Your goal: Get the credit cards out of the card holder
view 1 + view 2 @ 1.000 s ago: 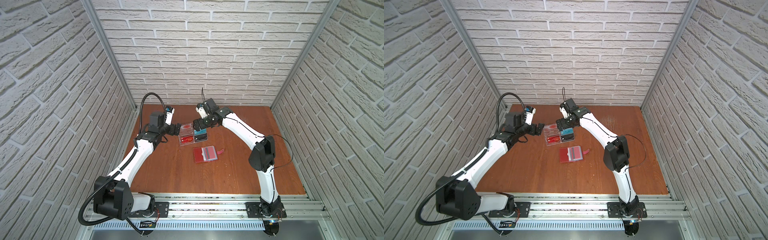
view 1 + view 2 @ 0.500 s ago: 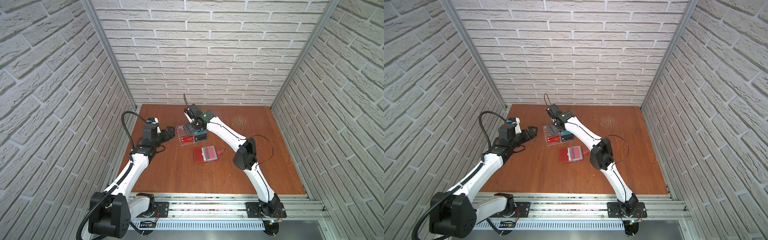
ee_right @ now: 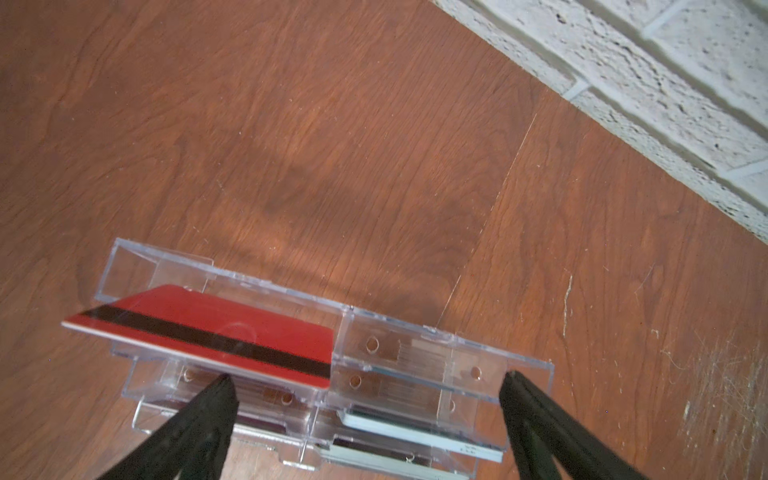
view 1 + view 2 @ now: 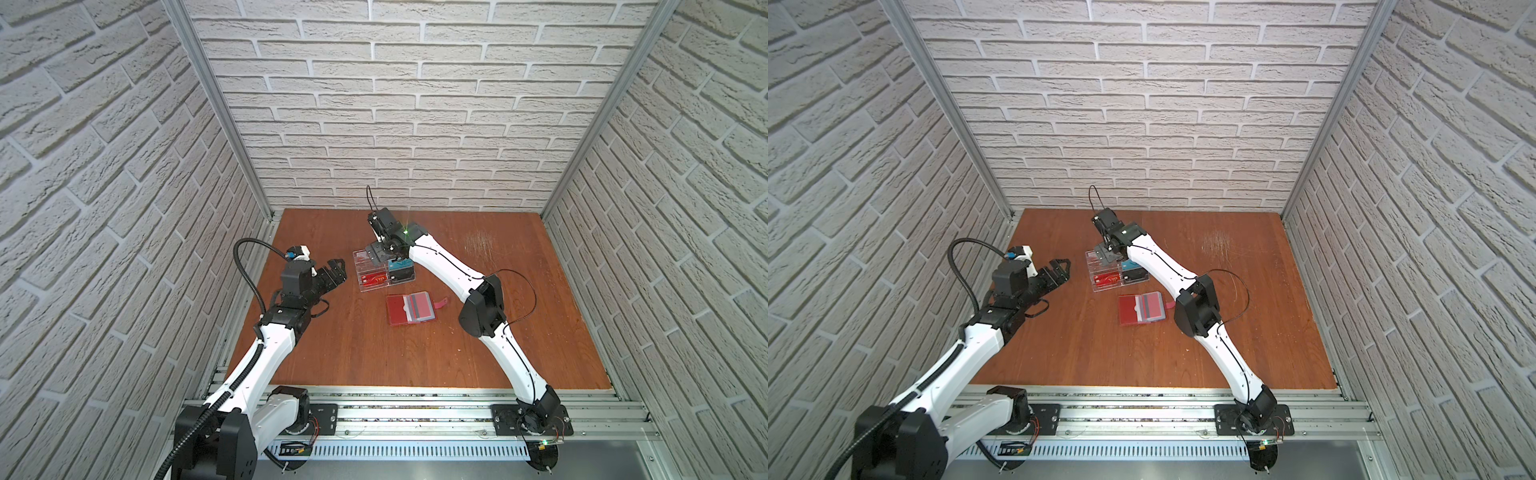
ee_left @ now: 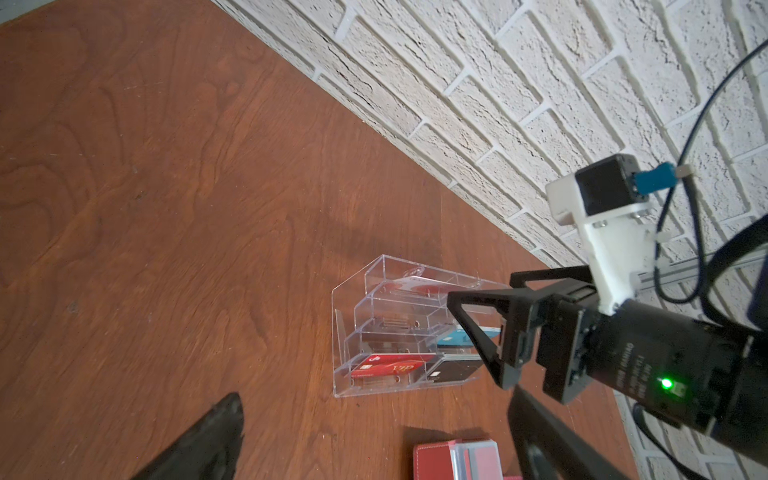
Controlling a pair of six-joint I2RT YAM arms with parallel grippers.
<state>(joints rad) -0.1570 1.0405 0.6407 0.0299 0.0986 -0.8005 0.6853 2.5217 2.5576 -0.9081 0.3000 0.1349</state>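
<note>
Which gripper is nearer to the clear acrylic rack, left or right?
Right. The right gripper, open, hangs directly above the clear acrylic rack. The left gripper, also open, is apart from it, on its left in both top views.

Both top views look steeply down from high at the front; both wrist cameras view the acrylic rack [image 5: 345, 332] [image 3: 395, 345].

Card holder [image 4: 411, 309] on table [image 4: 415, 361], near, before rack [image 5: 376, 309]; credit cards [image 4: 374, 279] in rack's compartments.
</note>
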